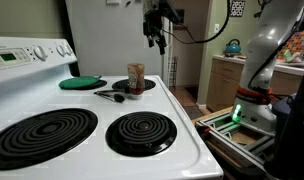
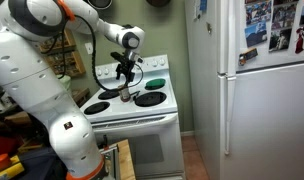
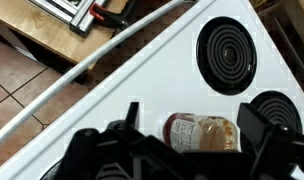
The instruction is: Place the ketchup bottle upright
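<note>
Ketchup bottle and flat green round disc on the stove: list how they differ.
The squat reddish-brown ketchup bottle stands upright and tall; the flat green round disc lies low. The bottle carries a pale label band; the disc is plain green. Both rest at the back of the white stove top.

Your gripper (image 2: 125, 68) hangs over stove (image 2: 132, 118), directly above ketchup bottle (image 2: 125, 94), not touching it. Jaws fully open. Bottle stands on stovetop, just beside front burner (image 2: 149, 99). Green disc (image 2: 155, 76) lies farther back on stovetop. White arm (image 2: 47, 60) fills left of view. Fridge (image 2: 257, 90) stands beside stove, photos on door.
</note>
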You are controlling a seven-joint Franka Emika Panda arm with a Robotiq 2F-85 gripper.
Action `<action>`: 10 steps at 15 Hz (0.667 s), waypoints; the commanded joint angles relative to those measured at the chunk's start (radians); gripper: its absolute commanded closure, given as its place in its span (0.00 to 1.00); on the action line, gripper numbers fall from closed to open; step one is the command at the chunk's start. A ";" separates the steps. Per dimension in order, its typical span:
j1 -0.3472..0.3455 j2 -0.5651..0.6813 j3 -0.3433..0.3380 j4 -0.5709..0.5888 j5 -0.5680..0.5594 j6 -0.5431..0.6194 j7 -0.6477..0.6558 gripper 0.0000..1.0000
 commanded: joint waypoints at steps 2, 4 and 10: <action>-0.003 0.155 0.027 0.106 0.004 0.027 0.193 0.00; -0.001 0.207 0.024 0.153 0.004 0.006 0.265 0.00; 0.032 0.371 0.021 0.276 -0.013 -0.011 0.413 0.00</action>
